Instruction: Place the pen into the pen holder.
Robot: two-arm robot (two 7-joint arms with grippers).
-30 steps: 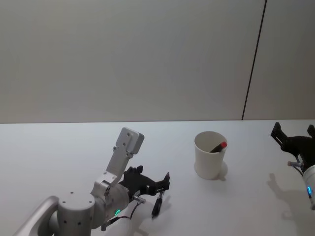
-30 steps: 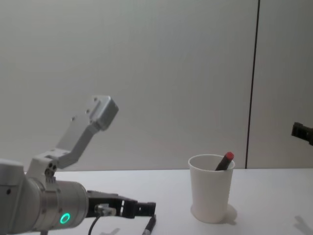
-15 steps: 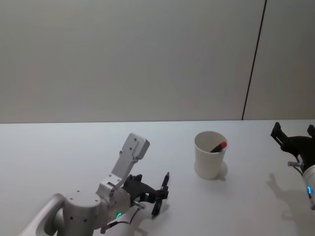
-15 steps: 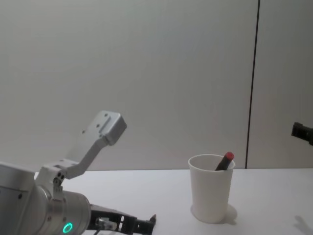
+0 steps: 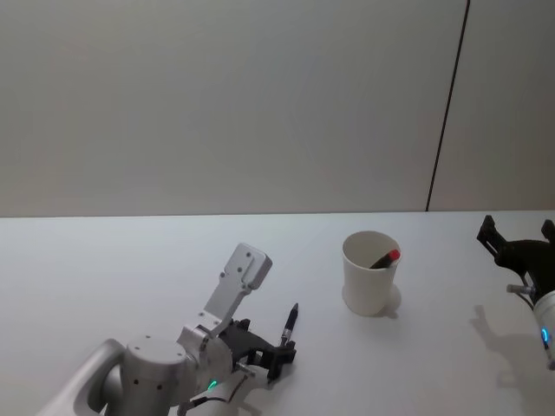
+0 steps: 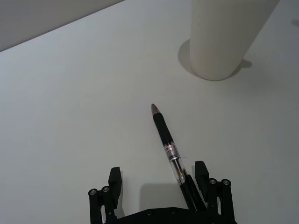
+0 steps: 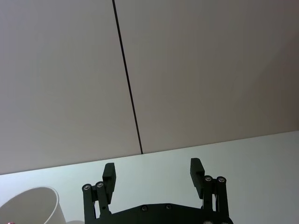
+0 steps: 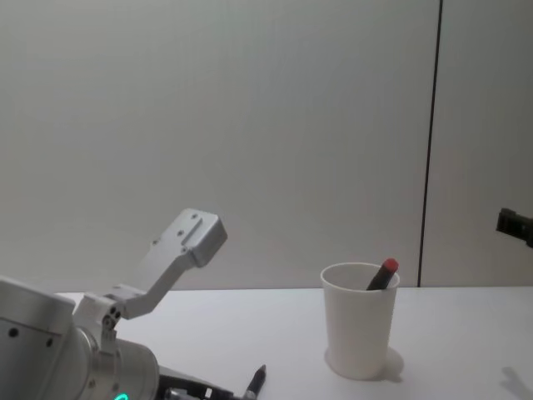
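A dark pen (image 6: 166, 140) with a clear barrel lies flat on the white table (image 5: 130, 260), its tip toward the pen holder (image 5: 370, 274), a white paper cup. In the cup leans a second pen with a red end (image 5: 387, 257). My left gripper (image 6: 158, 167) is low over the table and open, straddling the pen's rear end. The barrel runs close beside one finger (image 6: 201, 173). The head view shows this gripper (image 5: 276, 357) at the pen's near end. My right gripper (image 7: 152, 169) hangs open and empty at the right, beyond the cup.
The table stretches wide and white, with a plain grey wall behind it. A dark vertical seam (image 5: 447, 104) runs down the wall at the right. The left arm's elbow link (image 8: 179, 250) rises over the table left of the cup (image 8: 358, 321).
My left arm has drawn back toward me and dropped lower, bringing the open gripper down around the pen's rear end. The right arm and the cup have not moved.
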